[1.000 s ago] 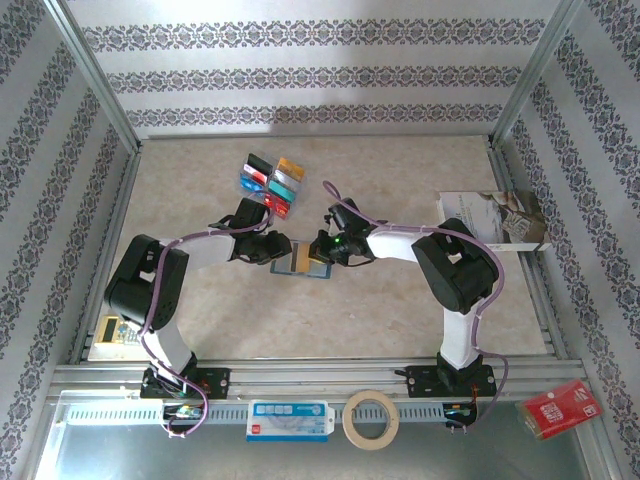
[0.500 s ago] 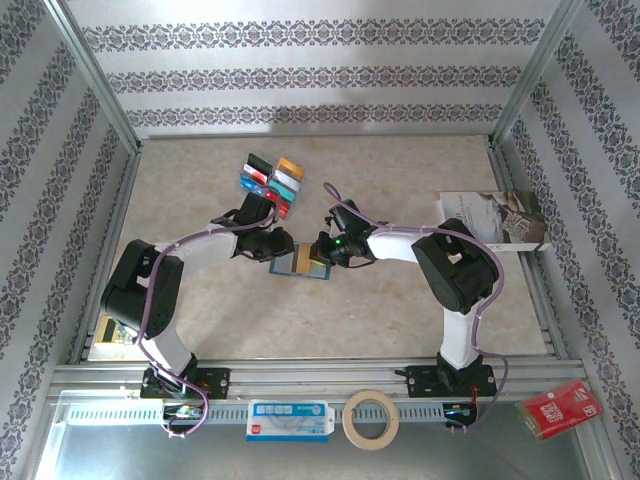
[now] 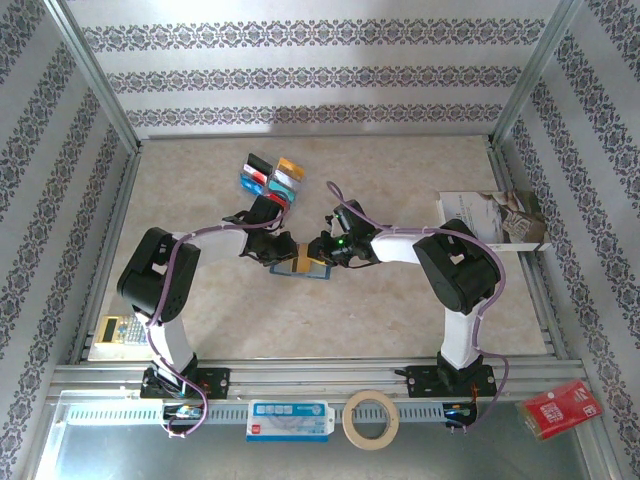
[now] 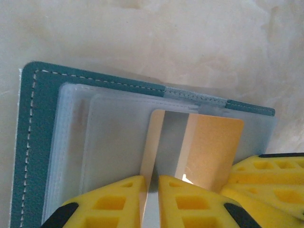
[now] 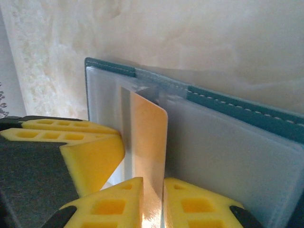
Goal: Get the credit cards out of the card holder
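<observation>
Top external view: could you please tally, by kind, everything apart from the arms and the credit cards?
card holder: 1
printed booklet: 1
tape roll: 1
red packet: 1
white-and-blue tag: 1
small yellowish object by the left arm's base, too small to identify: 1
set of coloured items: 1
Total: 7

Robotics test booth: aluminium frame (image 3: 93, 75), patterned wall panels (image 3: 320, 60), marble-look tabletop (image 3: 400, 170), left arm (image 3: 150, 285) and right arm (image 3: 460, 270) bolted at its edge.
</observation>
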Controlling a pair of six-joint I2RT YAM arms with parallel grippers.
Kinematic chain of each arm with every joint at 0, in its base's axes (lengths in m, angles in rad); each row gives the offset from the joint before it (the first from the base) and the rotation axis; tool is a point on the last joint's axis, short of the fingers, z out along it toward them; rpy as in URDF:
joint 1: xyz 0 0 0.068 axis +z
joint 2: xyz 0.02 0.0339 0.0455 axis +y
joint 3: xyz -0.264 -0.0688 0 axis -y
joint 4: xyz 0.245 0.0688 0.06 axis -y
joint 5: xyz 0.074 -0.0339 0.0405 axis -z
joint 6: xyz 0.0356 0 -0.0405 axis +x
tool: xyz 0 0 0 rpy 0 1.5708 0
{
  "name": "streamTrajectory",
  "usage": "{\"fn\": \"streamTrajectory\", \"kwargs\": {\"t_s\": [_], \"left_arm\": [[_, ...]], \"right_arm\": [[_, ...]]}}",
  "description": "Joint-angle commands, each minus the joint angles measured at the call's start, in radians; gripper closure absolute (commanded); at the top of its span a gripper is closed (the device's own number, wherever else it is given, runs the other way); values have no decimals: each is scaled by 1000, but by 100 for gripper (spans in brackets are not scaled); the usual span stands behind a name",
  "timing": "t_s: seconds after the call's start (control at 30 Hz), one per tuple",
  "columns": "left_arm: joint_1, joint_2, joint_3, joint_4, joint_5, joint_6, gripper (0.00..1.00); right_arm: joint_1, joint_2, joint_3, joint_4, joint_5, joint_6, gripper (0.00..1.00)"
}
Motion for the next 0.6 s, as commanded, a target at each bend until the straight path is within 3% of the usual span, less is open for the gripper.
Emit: {"fn": "streamTrajectory", "kwargs": {"t_s": [0.0,0.17,0.3,0.57], "left_arm": [[-9,46,-49,7,-36,-25,82],[-7,43,-57,21,-30,-34,82],[-7,32,-56,26,-32,-38,80],[-3,-111,-45,34,-13,-38,61]], "right_arm": [[4,-1,-18,79,-46,-5,79],[7,12,-25,106,-30,12,80],[12,-4,-40,124,17,35,88],[-28,-192,-155,101,92,2,99]]}}
